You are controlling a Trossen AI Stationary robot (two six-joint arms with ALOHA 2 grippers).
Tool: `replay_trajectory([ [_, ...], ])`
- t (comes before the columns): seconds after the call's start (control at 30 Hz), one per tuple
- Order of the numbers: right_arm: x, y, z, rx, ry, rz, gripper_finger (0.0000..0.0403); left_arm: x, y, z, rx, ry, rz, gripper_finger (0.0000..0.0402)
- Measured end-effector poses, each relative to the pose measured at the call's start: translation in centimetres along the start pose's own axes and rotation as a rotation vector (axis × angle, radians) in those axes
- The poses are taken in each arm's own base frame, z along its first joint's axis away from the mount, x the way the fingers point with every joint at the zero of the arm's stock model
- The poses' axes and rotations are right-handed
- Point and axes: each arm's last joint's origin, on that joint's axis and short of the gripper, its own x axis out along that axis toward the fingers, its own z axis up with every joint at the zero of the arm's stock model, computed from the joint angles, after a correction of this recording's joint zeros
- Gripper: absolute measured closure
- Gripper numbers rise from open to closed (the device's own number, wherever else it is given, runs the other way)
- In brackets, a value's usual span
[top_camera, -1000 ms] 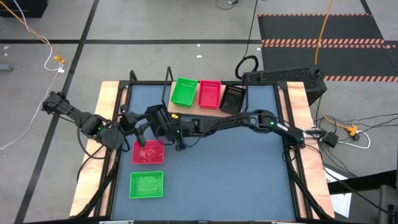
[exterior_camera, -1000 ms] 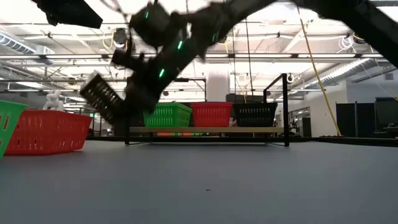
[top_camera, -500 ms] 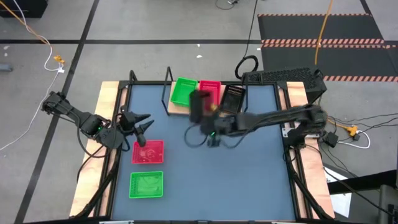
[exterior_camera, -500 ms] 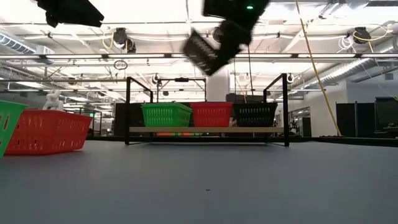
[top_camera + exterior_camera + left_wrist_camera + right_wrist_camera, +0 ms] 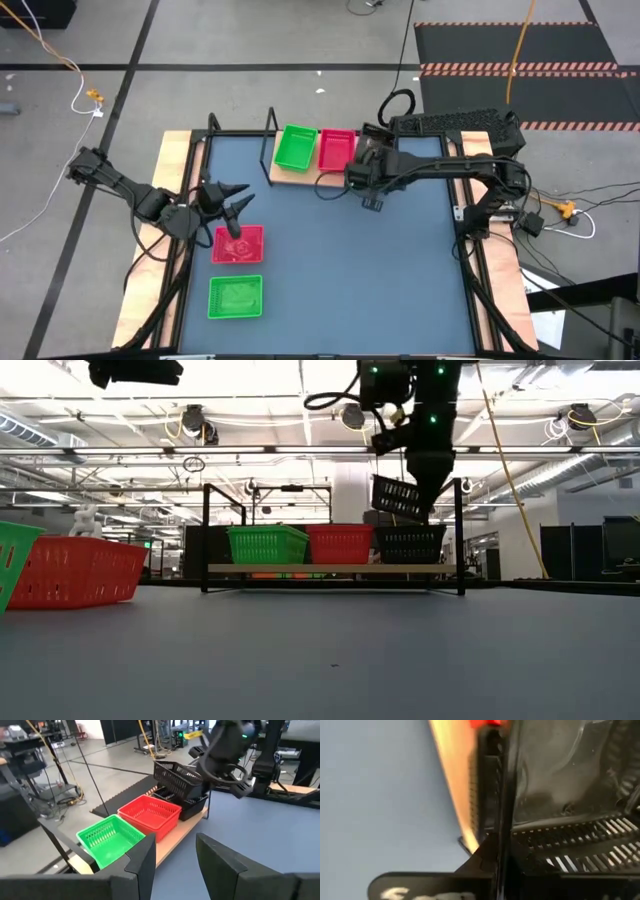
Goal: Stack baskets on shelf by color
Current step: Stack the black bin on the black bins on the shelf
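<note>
Glossy black plastic mesh basket [image 5: 403, 498]; below it, matt tan wooden shelf board [image 5: 330, 568], thin black metal frame [image 5: 460, 535].

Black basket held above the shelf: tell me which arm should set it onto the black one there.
Right. Its claw holds the tilted black basket just above the black basket on the shelf. The left claw hangs open over the red basket, a short way from the shelf.

Overhead and level table cameras share the shelf [image 5: 300, 172]; right wrist seemingly closest.
</note>
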Motion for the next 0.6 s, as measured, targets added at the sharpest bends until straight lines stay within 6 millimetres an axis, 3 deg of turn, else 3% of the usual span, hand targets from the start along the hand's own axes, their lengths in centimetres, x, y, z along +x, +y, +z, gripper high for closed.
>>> replay_trajectory([
  [0.27,1.3,-2.6,-0.4,0.006,0.087,0.089,0.0403,0.1,-0.2,-0.1,0.029,0.003,0.002,0.0259],
  [0.43,1.6,-3.3,-0.4,0.046,0.099,0.089,0.0399,0.1,-0.2,-0.1,0.022,0.003,0.002,0.0259],
  [0.6,1.8,-3.5,-0.4,0.079,0.106,0.207,0.0376,0.1,-0.2,-0.1,0.018,0.003,0.002,0.0259],
])
